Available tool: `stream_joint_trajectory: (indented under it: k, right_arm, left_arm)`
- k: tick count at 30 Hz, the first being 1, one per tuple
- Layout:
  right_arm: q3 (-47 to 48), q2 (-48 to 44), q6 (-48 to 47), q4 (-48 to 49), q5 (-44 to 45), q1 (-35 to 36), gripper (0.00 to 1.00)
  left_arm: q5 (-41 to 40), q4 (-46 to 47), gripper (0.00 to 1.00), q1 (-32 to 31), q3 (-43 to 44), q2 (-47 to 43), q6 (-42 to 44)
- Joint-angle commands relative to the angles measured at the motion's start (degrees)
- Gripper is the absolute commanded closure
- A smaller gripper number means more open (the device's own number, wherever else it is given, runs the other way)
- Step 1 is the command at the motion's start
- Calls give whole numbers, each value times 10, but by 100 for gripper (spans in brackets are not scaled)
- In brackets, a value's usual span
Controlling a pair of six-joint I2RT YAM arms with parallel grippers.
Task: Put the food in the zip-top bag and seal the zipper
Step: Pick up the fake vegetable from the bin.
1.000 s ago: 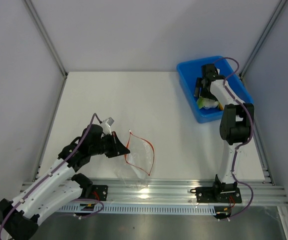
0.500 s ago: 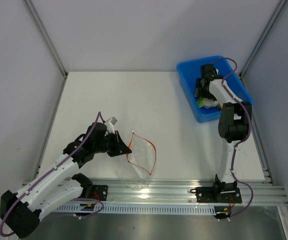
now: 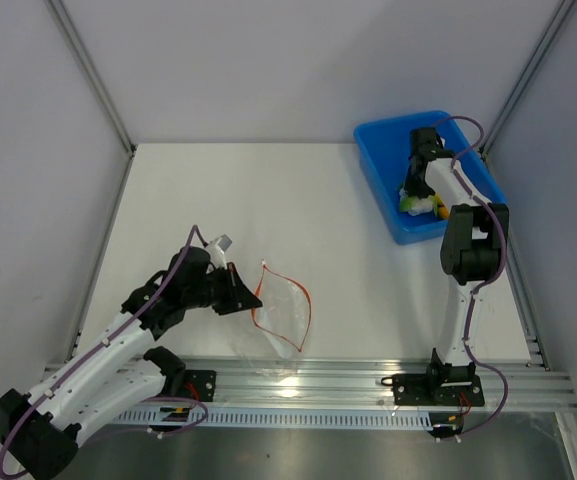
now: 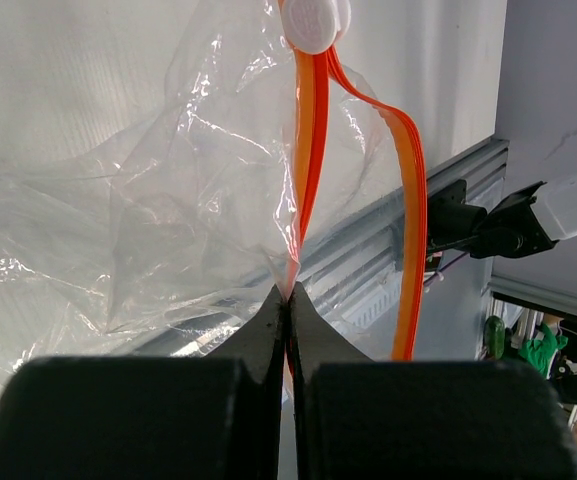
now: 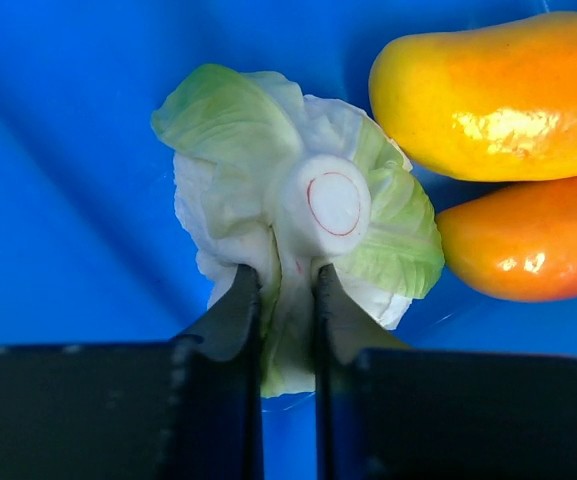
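**Because the right tool has only a thin bite, the lump may slip**

When you look from above, your left tool (image 3: pixel 248 296) is pinched on the small clear crinkly zip-top bag (image 3: pixel 286 312) near the front of the white worktop (image 3: pixel 268 200). It is well apart from the blue plastic bin (image 3: pixel 376 160) at the far right, where your right tool (image 3: pixel 414 195) reaches down onto the toy food. That long carry is where a weak grip would fail.

From the left wrist, the left tool (image 4: pixel 288 300) is fully closed on the bag's film partway along one side of the thin orange-red zipper strip (image 4: pixel 310 150). The strip's two halves part below the white slider (image 4: pixel 314 22). With one pinch point only, the mouth could sag shut, or the film could slide free, and the food would land on the worktop.

From the right wrist, the right tool (image 5: pixel 280 285) is closed almost to touching on the lower leafy edge of the white-and-green cauliflower-like lump (image 5: pixel 303 205), off its middle. Lifted so, the lump could swing or drop. The glossy yellow-orange piece (image 5: pixel 488 95) and the red-orange piece (image 5: pixel 528 240) lie just beside it in the bin, so you may nudge them.
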Motion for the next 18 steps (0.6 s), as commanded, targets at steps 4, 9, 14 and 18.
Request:
stream_joint_trajectory:
  k: [4, 9, 14, 18]
  right_arm:
    - [-4, -9, 19, 15, -40, -3, 100]
    - [-27, -57, 19, 31, -47, -5, 100]
    - [-85, -157, 30, 87, -72, -6, 100]
    - [-123, -229, 36, 111, -97, -6, 100]
  left_arm:
    - [15, -9, 99, -3, 25, -10, 0]
    - [26, -3, 99, -2, 27, -6, -1]
    - [27, -2, 99, -3, 28, -8, 0]
    - [32, 3, 99, -3, 25, -9, 0]
